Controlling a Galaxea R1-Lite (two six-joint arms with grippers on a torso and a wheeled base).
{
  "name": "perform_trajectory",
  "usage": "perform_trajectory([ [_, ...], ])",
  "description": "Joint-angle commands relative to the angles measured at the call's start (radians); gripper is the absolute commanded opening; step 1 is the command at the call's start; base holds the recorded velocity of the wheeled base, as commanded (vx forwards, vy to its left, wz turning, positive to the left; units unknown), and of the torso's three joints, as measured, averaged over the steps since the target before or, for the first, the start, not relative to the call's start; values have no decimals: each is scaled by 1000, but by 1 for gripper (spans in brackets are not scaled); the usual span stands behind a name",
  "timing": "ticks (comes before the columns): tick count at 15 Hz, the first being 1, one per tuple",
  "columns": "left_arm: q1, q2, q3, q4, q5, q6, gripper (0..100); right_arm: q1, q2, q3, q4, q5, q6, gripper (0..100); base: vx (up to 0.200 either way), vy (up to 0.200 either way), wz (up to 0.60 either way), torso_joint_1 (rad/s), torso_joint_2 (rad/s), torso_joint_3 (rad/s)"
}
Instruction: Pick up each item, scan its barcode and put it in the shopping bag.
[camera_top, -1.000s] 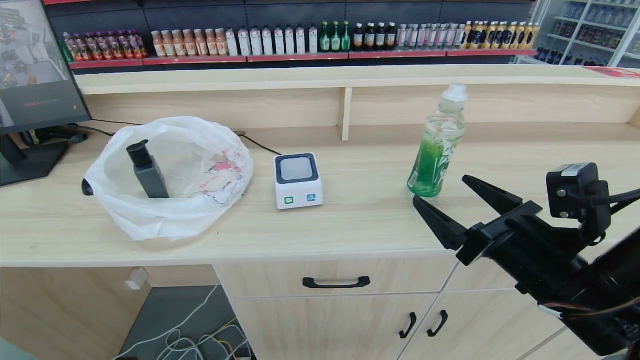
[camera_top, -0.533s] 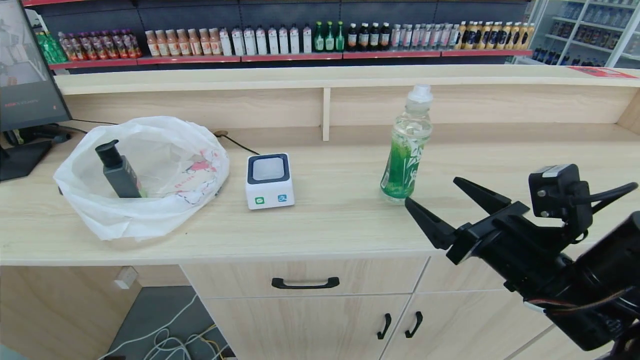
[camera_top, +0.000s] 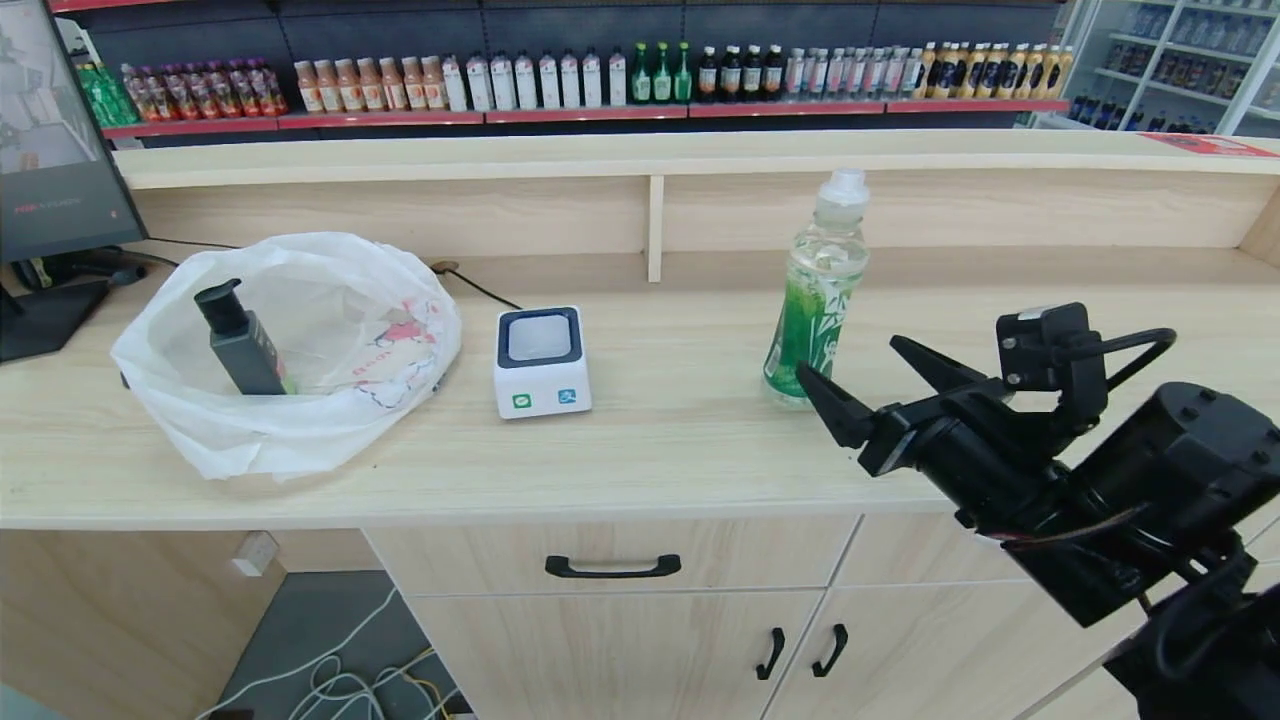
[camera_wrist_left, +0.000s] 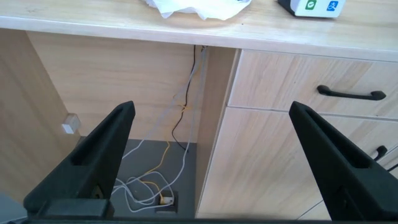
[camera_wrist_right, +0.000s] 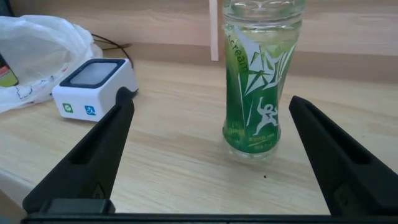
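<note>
Bottle (camera_top: 820, 290) of clear, waisted plastic stands on woodgrain counter (camera_top: 680, 440) before spread black prongs of the right tool (camera_top: 848, 358).

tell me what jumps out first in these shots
The tall green bottle stands upright on the counter at right, with the right gripper just in front of it, fingers spread wide. To the left, a white shopping bag lies open with a dark pump bottle leaning inside, and a small white scanner sits between bag and green bottle.

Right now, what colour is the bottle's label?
Green with white markings; bottle clearest in right wrist view.
</note>
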Motion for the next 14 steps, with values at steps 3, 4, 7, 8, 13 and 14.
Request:
perform_trajectory([
  [3,0,0,0,0,0,0,100,-25,123,-142,-2,-11,-1,100,0,0,0,0,0,0],
  [4,0,0,0,0,0,0,100,-25,141,-156,1,-11,-1,100,0,0,0,0,0,0],
  [7,0,0,0,0,0,0,100,-38,181,-179,1,-9,1,100,0,0,0,0,0,0],
  [8,0,0,0,0,0,0,100,-43,190,-196,3,-6,1,100,0,0,0,0,0,0],
  [13,0,0,0,0,0,0,100,-52,198,-309,113,6,22,100,0,0,0,0,0,0],
  [14,0,0,0,0,0,0,100,-55,198,-338,144,19,24,100,0,0,0,0,0,0],
])
